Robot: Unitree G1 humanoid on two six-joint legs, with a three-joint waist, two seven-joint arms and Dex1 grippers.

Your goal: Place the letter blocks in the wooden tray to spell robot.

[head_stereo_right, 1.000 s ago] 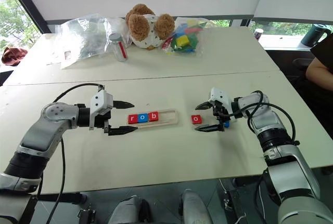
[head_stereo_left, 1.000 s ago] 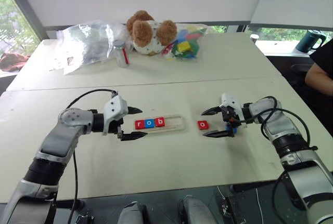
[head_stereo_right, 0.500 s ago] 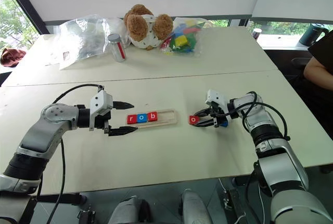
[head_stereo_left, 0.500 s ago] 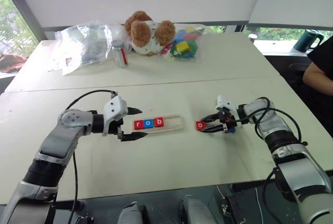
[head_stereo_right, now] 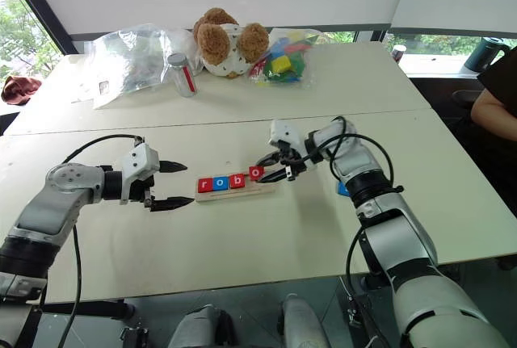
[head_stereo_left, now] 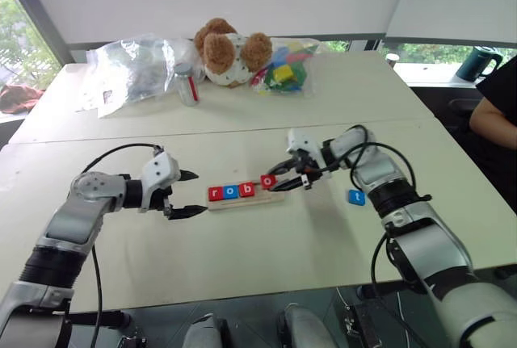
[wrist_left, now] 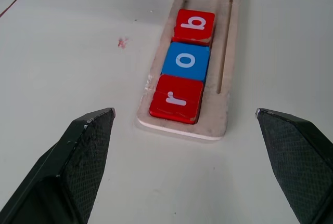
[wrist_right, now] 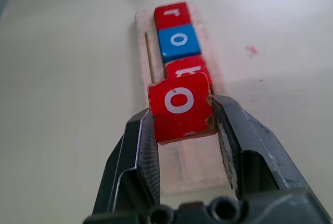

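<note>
The wooden tray (head_stereo_left: pixel 277 197) lies mid-table holding three letter blocks: red r (head_stereo_left: pixel 215 194), blue o (head_stereo_left: pixel 231 192) and red b (head_stereo_left: pixel 247 190). My right gripper (head_stereo_left: pixel 275 180) is shut on a red o block (wrist_right: pixel 181 104), tilted and just above the tray beside the b. A blue t block (head_stereo_left: pixel 356 197) lies on the table to the right of the tray. My left gripper (head_stereo_left: pixel 199 194) stands open a little left of the tray's r end, holding nothing. The left wrist view looks along the tray (wrist_left: pixel 229 52) from the r (wrist_left: pixel 177 99).
At the back stand a teddy bear (head_stereo_left: pixel 229 49), a clear plastic bag (head_stereo_left: pixel 133 69), a small jar (head_stereo_left: pixel 187 83) and a bag of coloured toy blocks (head_stereo_left: pixel 283 69). A person's arm (head_stereo_left: pixel 497 114) and a dark mug (head_stereo_left: pixel 477 63) are at the far right.
My right gripper shut on the red o block and carried it left to the tray beside the b, leaving the blue t uncovered. My left gripper drew slightly left, away from the tray.
</note>
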